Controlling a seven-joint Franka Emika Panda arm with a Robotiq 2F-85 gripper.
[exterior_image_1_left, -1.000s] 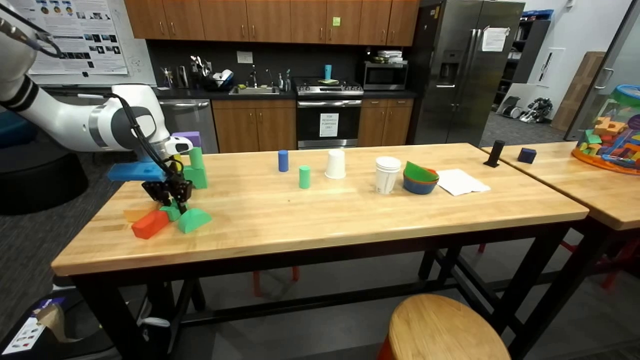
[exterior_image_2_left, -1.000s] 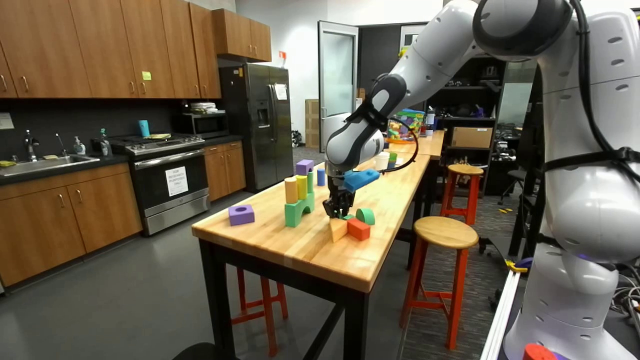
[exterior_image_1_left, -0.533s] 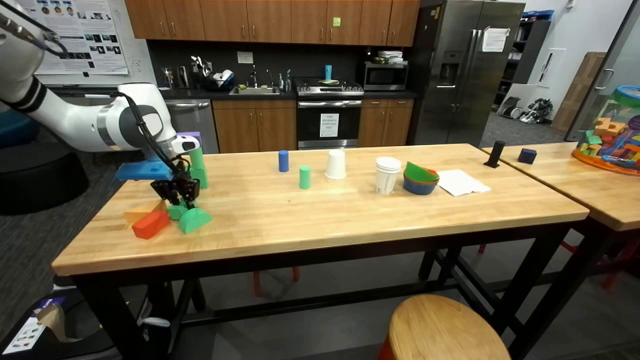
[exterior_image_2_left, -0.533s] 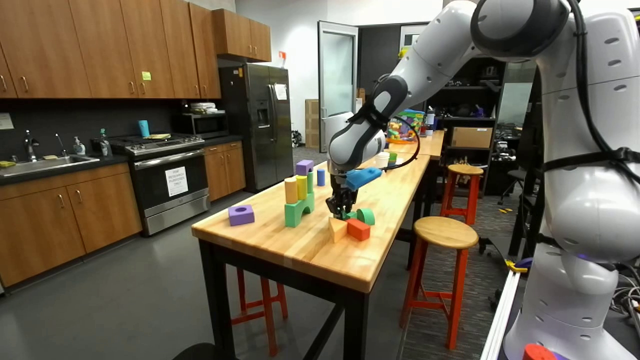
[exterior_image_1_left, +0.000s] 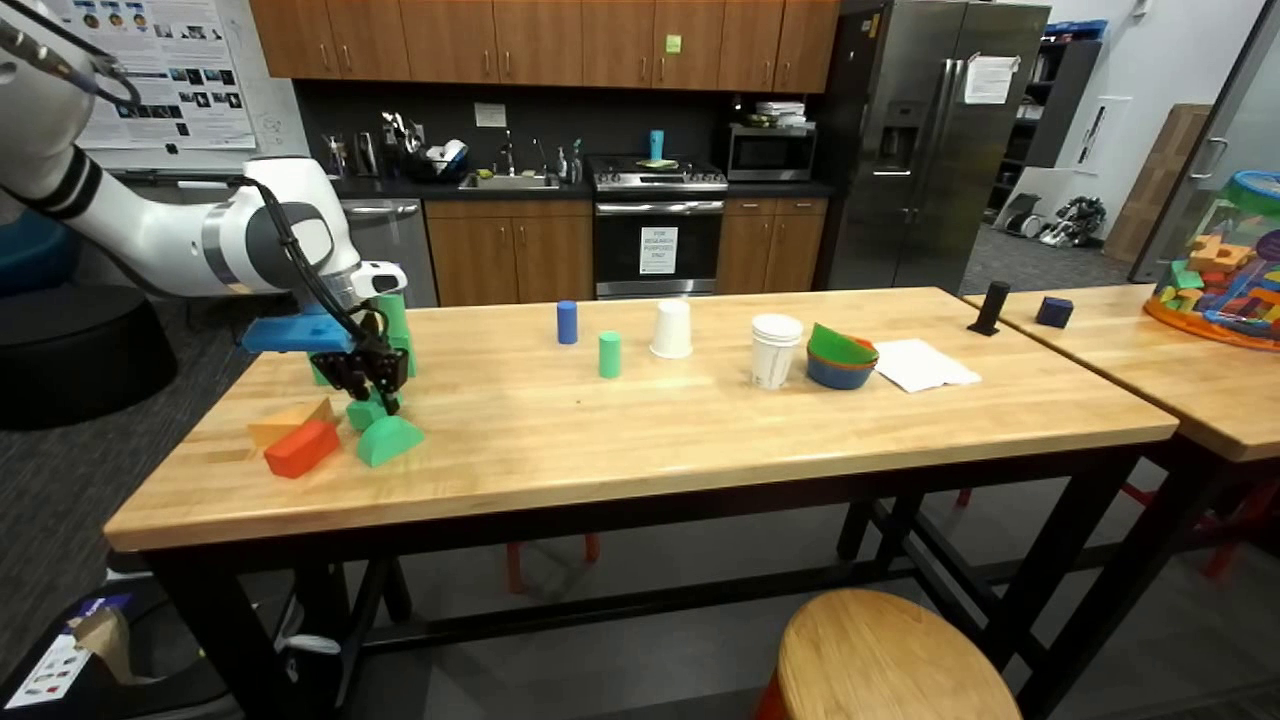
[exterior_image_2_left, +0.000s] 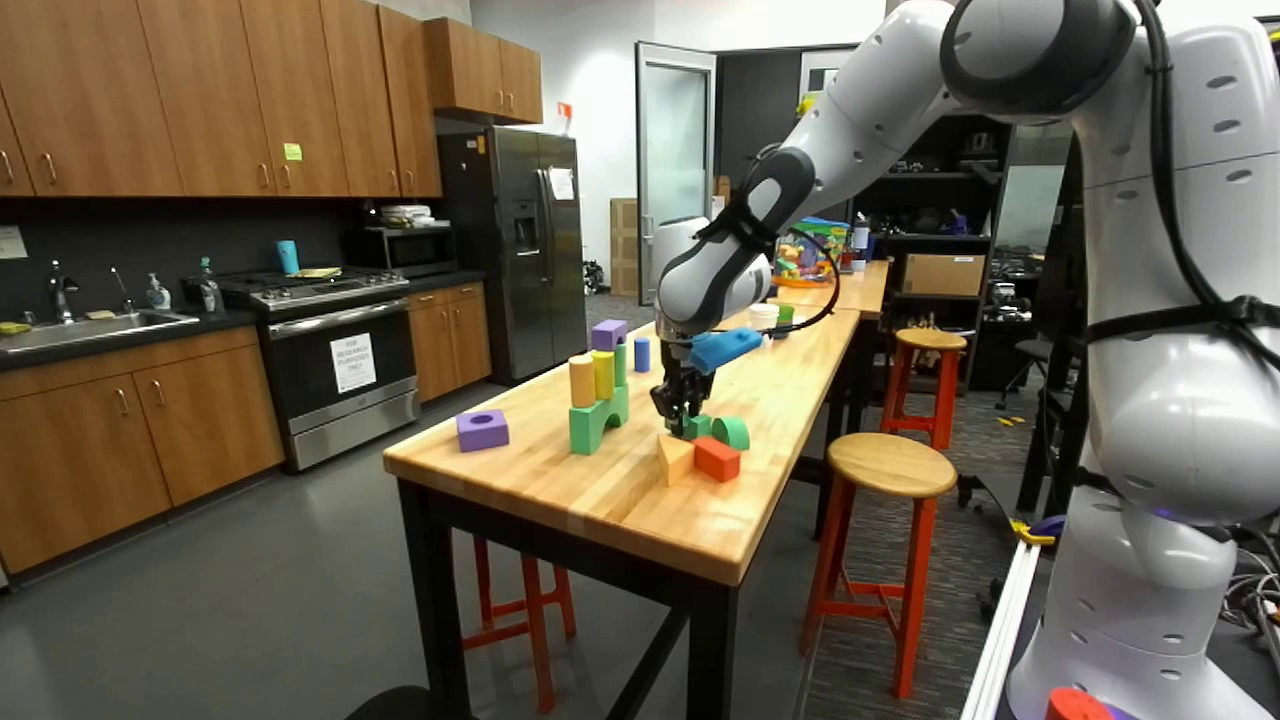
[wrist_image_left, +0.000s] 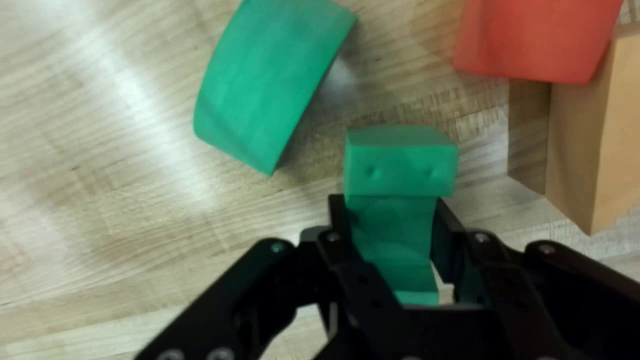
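Note:
My gripper (wrist_image_left: 389, 215) is shut on a green arch-shaped block (wrist_image_left: 400, 170), with a finger on each side of its middle. The gripper also shows in both exterior views (exterior_image_1_left: 385, 396) (exterior_image_2_left: 682, 420), low at the near end of the table. I cannot tell whether the held block touches the table. A green half-round block (wrist_image_left: 275, 80) stands beside it, apart from the fingers. A red block (wrist_image_left: 535, 40) and an orange wedge block (wrist_image_left: 612, 135) lie together on its other side.
A block tower on a green arch (exterior_image_2_left: 600, 418) stands close by, with a purple holed block (exterior_image_2_left: 483, 430) beyond. Farther along the table (exterior_image_1_left: 560, 430) are a blue cylinder (exterior_image_1_left: 567, 322), a green cylinder (exterior_image_1_left: 609, 355), white cups (exterior_image_1_left: 774, 350), stacked bowls (exterior_image_1_left: 840, 370) and paper (exterior_image_1_left: 925, 364).
My gripper and the green arch block have moved together, rightward and slightly up in an exterior view, away from the red and orange blocks. The other blocks have stayed put.

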